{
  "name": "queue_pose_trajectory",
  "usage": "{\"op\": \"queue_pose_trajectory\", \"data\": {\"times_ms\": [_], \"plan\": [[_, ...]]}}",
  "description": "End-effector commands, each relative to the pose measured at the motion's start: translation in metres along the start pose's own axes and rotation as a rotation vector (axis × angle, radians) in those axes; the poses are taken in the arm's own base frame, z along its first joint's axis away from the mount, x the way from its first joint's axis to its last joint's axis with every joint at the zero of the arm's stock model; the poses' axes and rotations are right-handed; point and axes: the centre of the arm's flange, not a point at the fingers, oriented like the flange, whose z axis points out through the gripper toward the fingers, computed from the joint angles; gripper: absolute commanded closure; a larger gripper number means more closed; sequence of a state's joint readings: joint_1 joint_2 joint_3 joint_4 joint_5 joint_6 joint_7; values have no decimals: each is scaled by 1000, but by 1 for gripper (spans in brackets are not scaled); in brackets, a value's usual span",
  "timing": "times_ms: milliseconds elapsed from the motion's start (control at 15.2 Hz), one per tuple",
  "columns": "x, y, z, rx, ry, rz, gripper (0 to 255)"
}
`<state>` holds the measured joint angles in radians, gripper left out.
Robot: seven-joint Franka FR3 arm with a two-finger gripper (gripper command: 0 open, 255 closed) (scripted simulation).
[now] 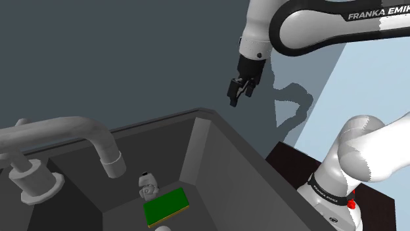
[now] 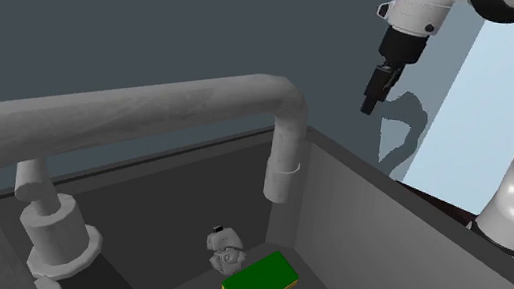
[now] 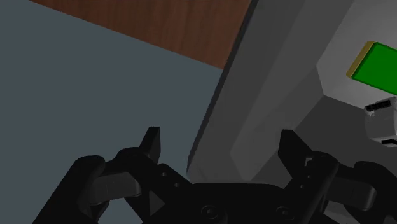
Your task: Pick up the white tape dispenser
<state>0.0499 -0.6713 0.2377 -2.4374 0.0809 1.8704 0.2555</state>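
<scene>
Claw (image 1: 241, 96) spread wide, holding nothing, high above grey sink (image 1: 220, 154), white tape dispenser (image 1: 148, 186) on sink floor

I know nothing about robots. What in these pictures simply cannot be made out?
White object beside the green sponge: cut by the shoulder view's bottom edge, unidentifiable.
Tape dispenser: cut by the wrist view's edge; too small elsewhere for detail.
Faucet: its near end runs off the second exterior view's left edge.
</scene>
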Motion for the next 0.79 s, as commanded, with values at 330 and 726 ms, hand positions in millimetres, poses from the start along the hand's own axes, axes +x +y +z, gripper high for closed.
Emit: {"op": "queue_pose_trajectory", "data": {"times_ms": [330, 726], "plan": [[12, -77, 48, 13, 12, 46, 0], [28, -142, 86, 24, 22, 83, 0]]}}
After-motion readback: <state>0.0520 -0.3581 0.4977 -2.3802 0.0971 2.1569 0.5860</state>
